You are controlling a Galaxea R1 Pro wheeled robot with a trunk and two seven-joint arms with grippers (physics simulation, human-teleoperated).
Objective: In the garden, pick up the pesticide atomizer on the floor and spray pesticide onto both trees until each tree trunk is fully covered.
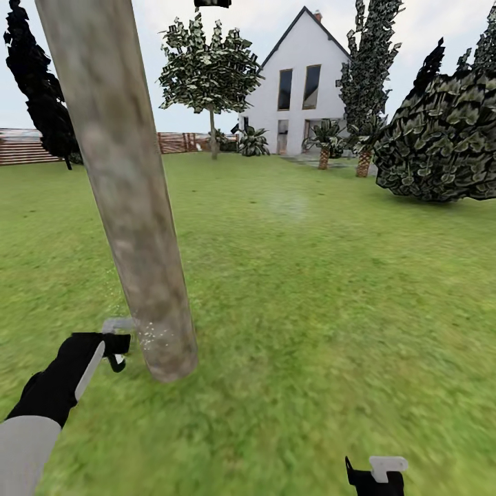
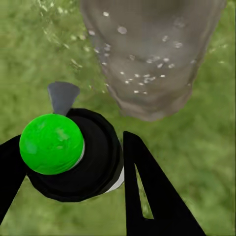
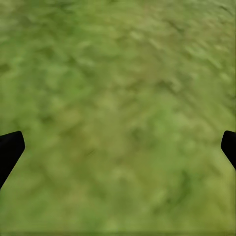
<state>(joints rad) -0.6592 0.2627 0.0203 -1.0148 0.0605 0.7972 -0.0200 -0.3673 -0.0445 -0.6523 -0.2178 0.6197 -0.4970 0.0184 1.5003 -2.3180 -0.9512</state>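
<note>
The pesticide atomizer [image 2: 51, 142] has a bright green ball top, a black cap and a grey nozzle [image 2: 63, 96]. My left gripper [image 2: 73, 167] is shut on it, one black finger [image 2: 145, 191] on each side. In the head view the left gripper [image 1: 117, 348] holds the atomizer [image 1: 117, 324] low beside the base of a thick grey-tan tree trunk [image 1: 131, 207], nozzle toward it. White droplets [image 2: 142, 78] speckle the trunk [image 2: 152, 59] near the ground. A second tree [image 1: 207, 65] with a green crown stands far off by the fence. My right gripper [image 1: 375, 475] hangs open over grass [image 3: 118, 98].
Green lawn [image 1: 310, 289] stretches ahead to a white house [image 1: 303, 83]. A large dark bush [image 1: 441, 131] and short palms [image 1: 324, 148] stand at the right. A brown slatted fence [image 1: 27, 146] and a black cone tree [image 1: 38, 89] are at the left.
</note>
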